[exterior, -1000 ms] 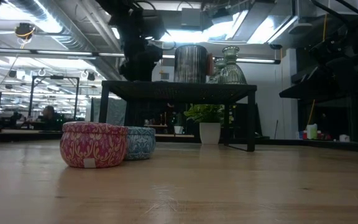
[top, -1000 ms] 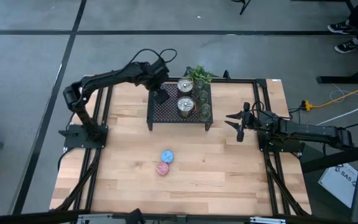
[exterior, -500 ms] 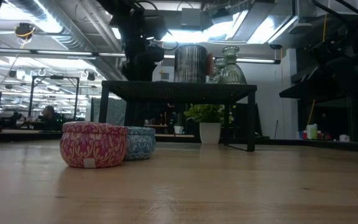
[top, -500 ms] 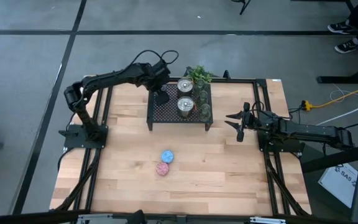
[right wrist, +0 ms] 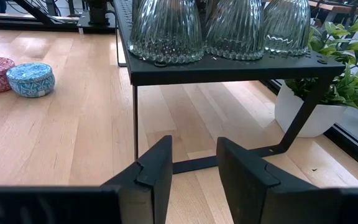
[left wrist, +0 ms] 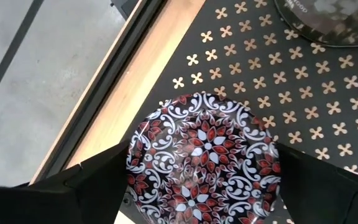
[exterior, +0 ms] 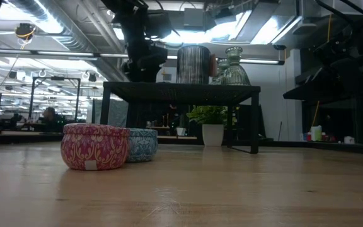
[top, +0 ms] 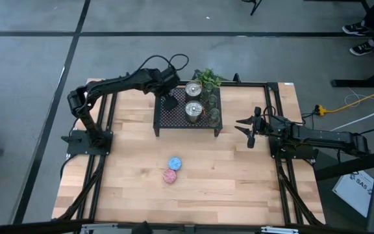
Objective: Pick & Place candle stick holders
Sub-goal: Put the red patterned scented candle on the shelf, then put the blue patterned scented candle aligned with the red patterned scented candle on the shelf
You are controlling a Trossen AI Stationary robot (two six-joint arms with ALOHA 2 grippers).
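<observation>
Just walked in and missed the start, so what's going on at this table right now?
The left tool is at the black mesh rack, its fingers either side of a round red-and-white patterned holder at the rack's corner. Two silver holders and three glass cups are already on the rack. A blue holder and a pink holder sit on the table. The right tool waits partly closed beside the rack.

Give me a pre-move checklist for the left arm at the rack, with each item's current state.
1. Left hand straddles the round red-and-white patterned tin: ok.
2. Tin resting on the black perforated rack: cannot tell.
3. Tin clear of the shiny silver holder beside it: ok.
4. Fingers released from tin: cannot tell.
5. Right hand parked off the rack, partly closed: ok.
6. Blue tin and pink tin remaining on the wooden table: ok.
</observation>
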